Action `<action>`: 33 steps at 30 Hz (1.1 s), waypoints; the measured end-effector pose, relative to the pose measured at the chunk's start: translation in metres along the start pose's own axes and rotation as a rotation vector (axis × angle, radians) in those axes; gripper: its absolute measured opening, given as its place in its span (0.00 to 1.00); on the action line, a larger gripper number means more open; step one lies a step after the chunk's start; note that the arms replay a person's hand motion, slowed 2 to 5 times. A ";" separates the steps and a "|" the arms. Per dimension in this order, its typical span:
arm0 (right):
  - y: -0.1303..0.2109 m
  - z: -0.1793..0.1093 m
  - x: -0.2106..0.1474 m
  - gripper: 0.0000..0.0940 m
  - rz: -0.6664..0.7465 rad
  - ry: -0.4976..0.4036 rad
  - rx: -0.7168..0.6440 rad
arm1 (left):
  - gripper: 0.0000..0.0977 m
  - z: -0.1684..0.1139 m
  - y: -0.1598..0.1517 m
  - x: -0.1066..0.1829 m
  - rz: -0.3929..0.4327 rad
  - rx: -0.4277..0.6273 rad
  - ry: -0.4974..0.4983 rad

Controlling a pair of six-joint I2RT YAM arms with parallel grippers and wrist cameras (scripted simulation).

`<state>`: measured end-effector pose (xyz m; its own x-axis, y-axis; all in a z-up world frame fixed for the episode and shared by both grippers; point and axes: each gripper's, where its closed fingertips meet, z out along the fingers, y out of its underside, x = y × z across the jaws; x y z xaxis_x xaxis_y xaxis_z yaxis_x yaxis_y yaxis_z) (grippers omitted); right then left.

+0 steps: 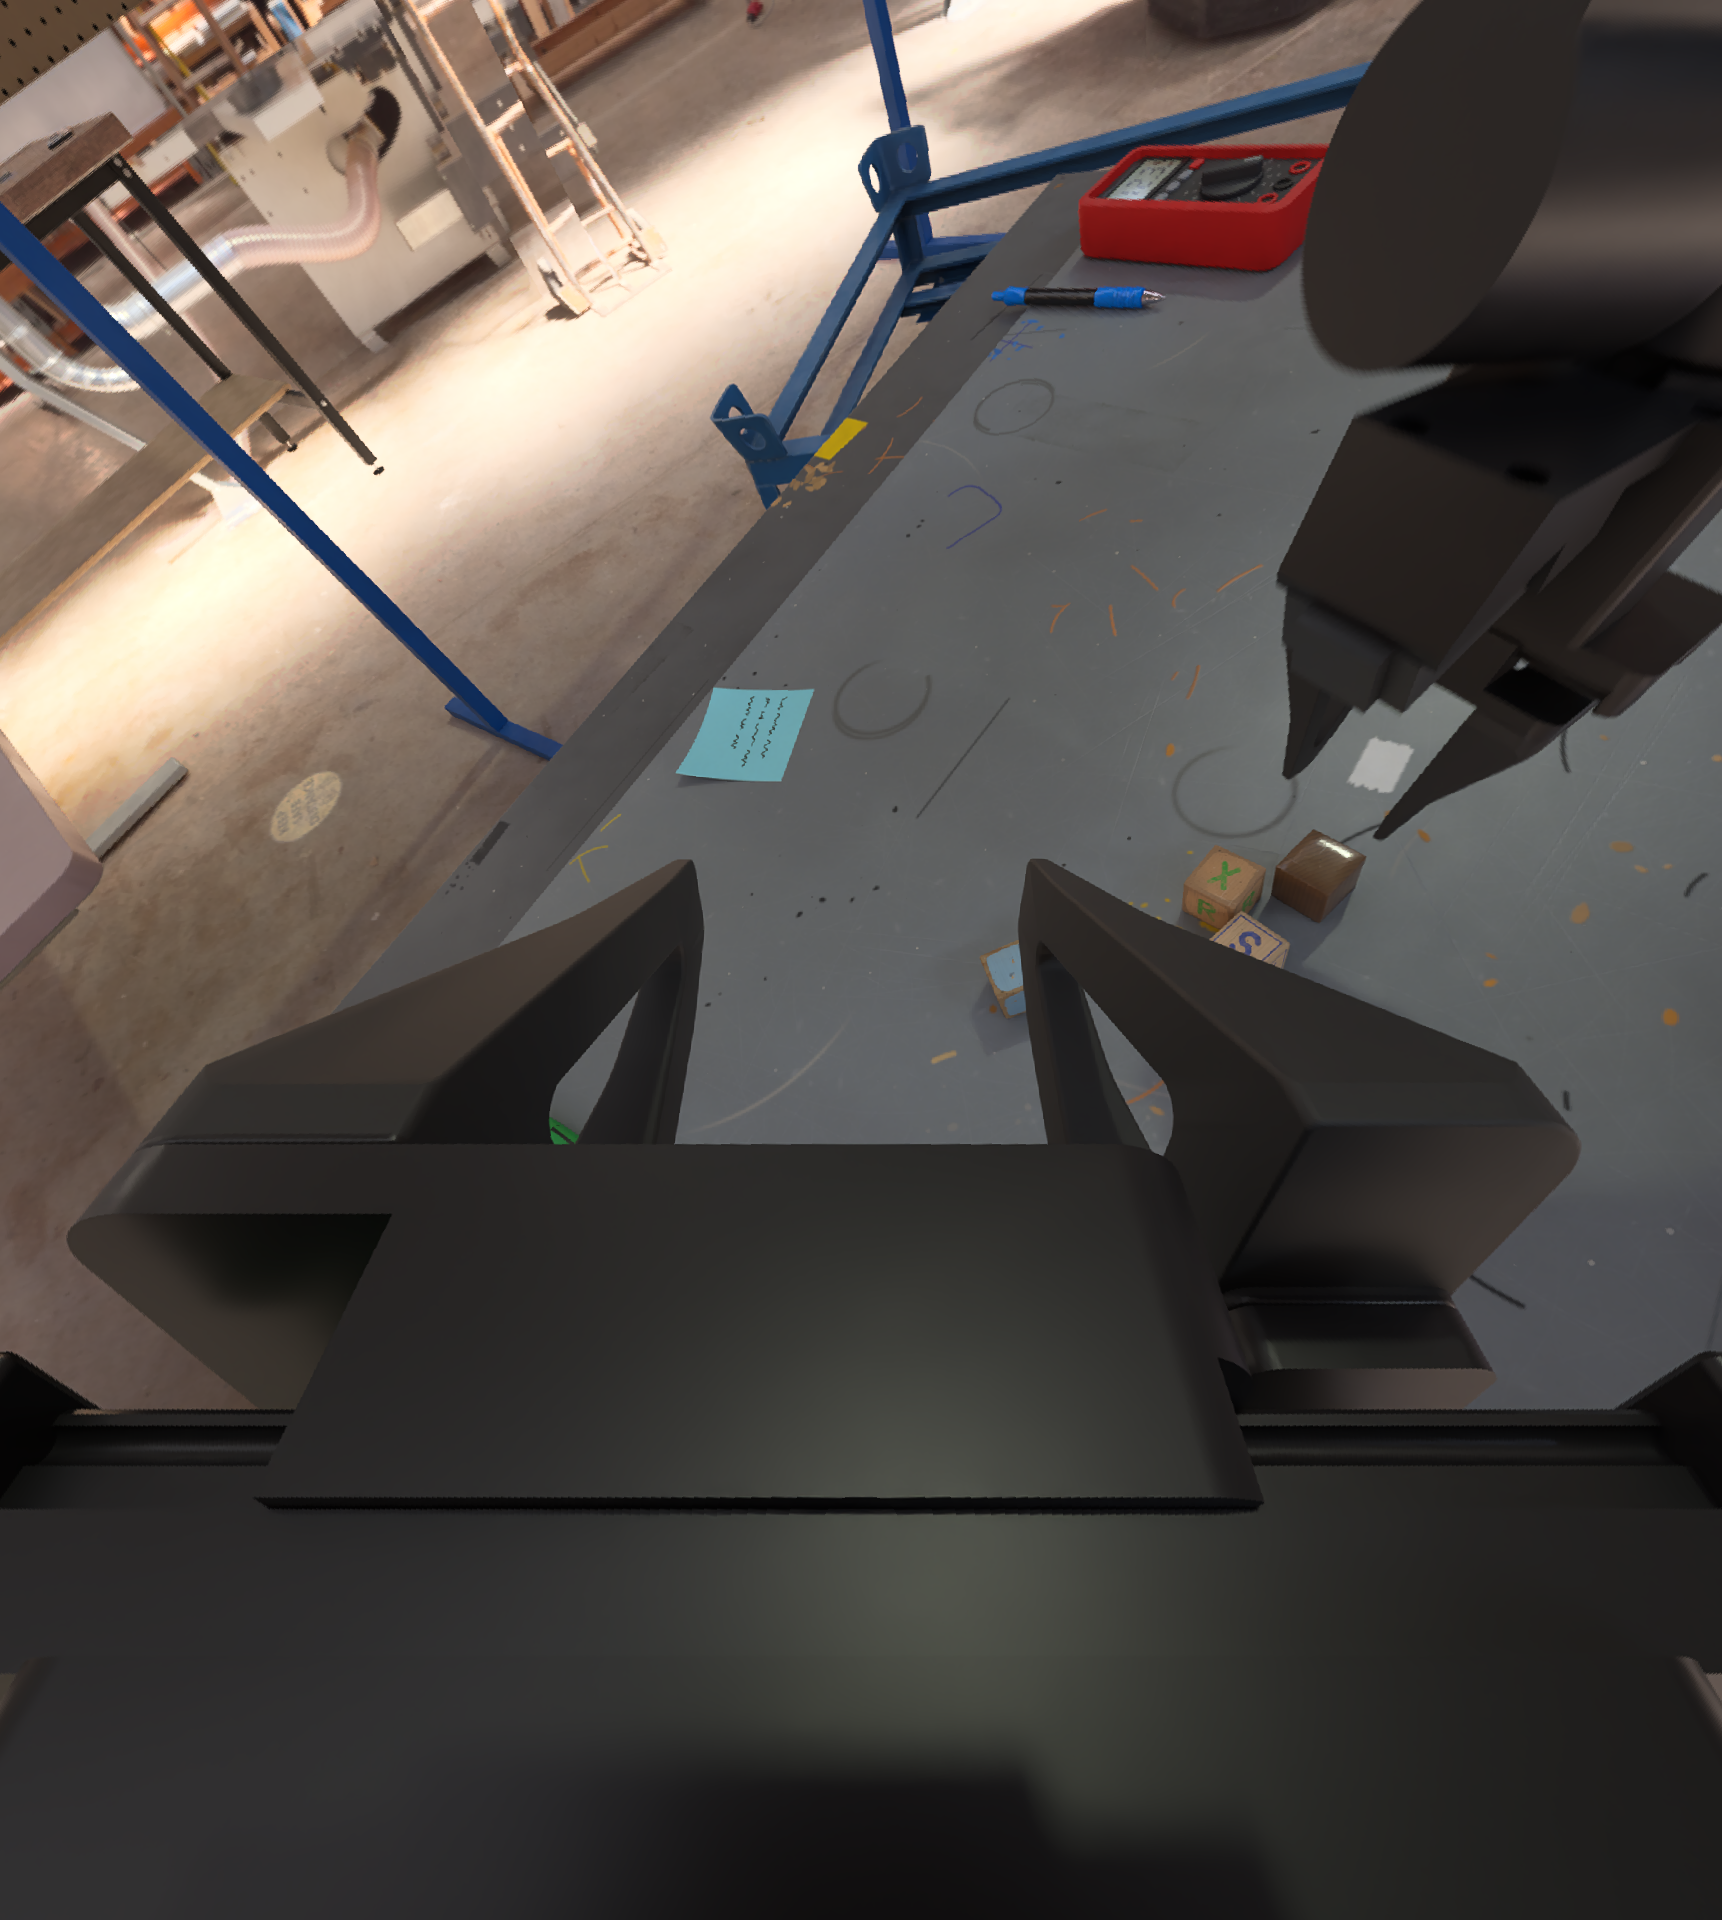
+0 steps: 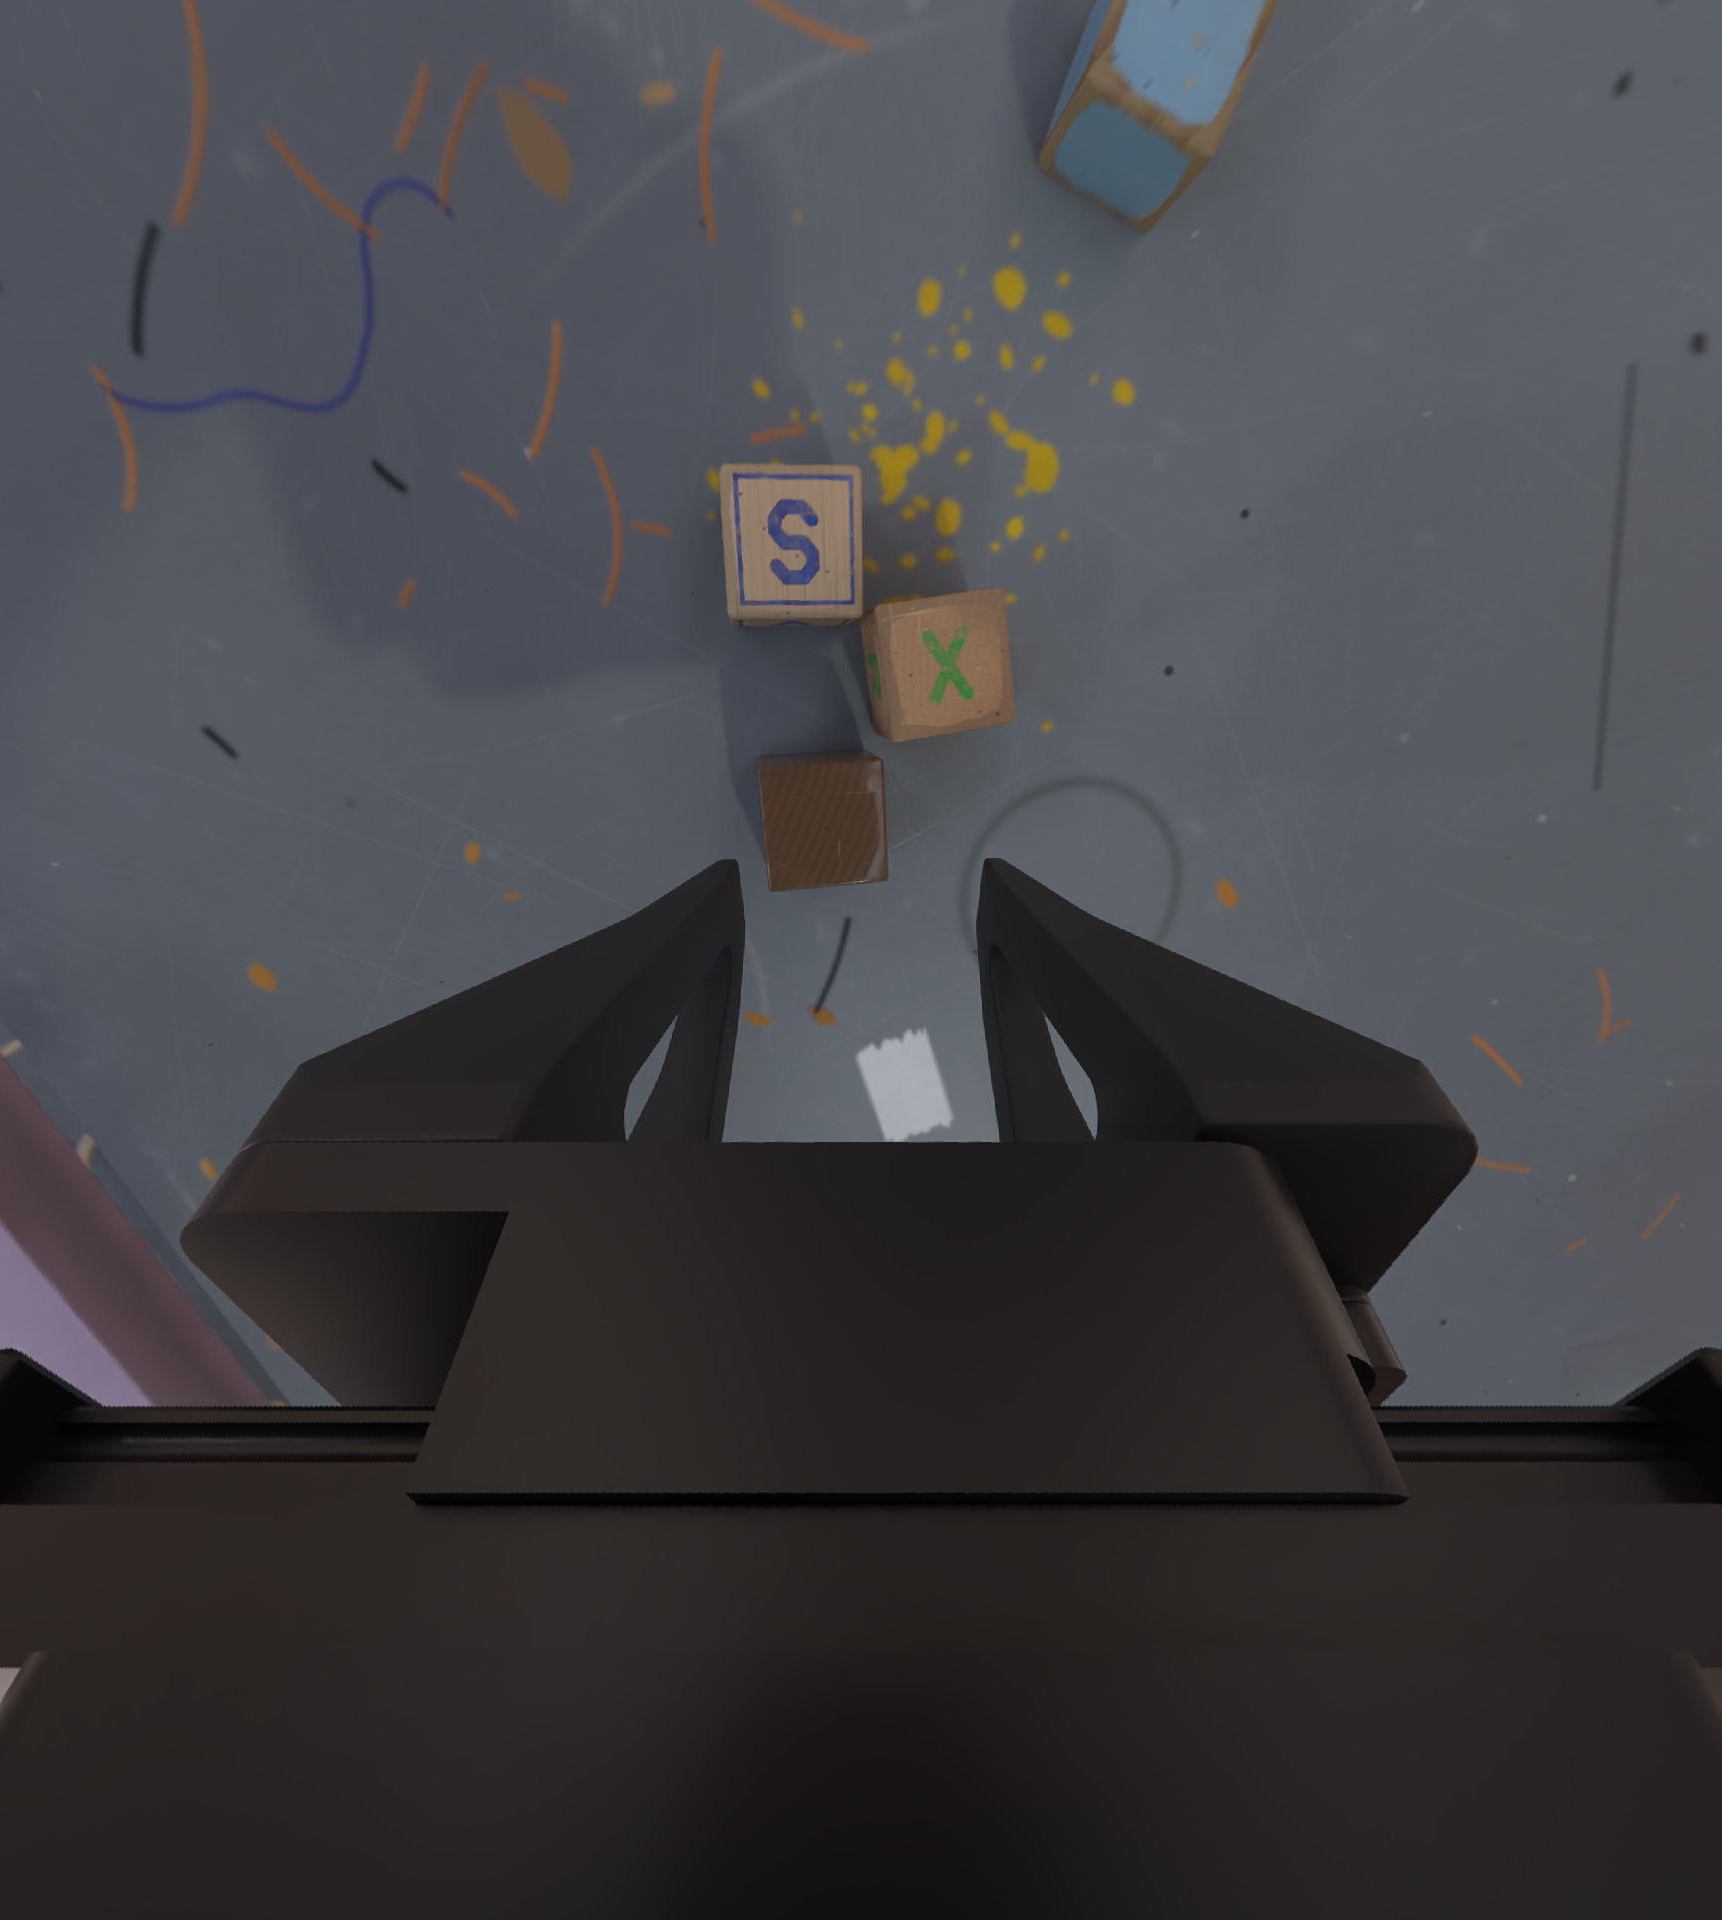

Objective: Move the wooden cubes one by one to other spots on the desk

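Note:
Several wooden cubes sit on the grey desk [image 2: 1356, 623]. A plain dark brown cube [image 2: 823, 821] lies just beyond my right gripper [image 2: 857, 883], which is open, empty and above the desk. A cube with a green letter [image 2: 940, 665] and a cube with a blue letter [image 2: 792, 542] stand behind it. A blue painted cube [image 2: 1143, 104] lies farther off. In the left wrist view my left gripper [image 1: 862, 873] is open and empty; the blue cube [image 1: 1004, 977] is partly hidden by its right finger. The brown cube [image 1: 1317, 871] and green-letter cube [image 1: 1221, 883] lie under the right gripper [image 1: 1340, 805].
A red multimeter [image 1: 1200, 203] and a blue pen [image 1: 1080, 297] lie at the desk's far end. A light blue sticky note [image 1: 748, 732] lies near the desk's left edge. A white tape scrap [image 2: 904, 1086] lies between the right fingers. A blue metal frame [image 1: 898, 197] stands beyond the edge.

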<state>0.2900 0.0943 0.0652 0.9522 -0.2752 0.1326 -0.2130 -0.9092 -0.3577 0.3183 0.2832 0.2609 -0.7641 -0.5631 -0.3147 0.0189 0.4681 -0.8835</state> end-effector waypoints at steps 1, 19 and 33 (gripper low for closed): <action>0.002 0.005 -0.001 0.41 -0.007 -0.006 -0.013 | 0.53 0.000 0.000 0.000 0.000 0.002 0.000; 0.009 0.039 -0.004 0.40 -0.018 -0.068 -0.065 | 0.53 -0.002 -0.001 -0.003 -0.004 0.004 -0.001; 0.011 0.045 -0.007 0.35 -0.021 -0.085 -0.078 | 0.53 0.002 0.001 0.000 -0.001 -0.010 0.008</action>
<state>0.2914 0.1006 0.0184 0.9711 -0.2311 0.0595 -0.2057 -0.9371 -0.2819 0.3199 0.2823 0.2589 -0.7691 -0.5583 -0.3111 0.0116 0.4745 -0.8802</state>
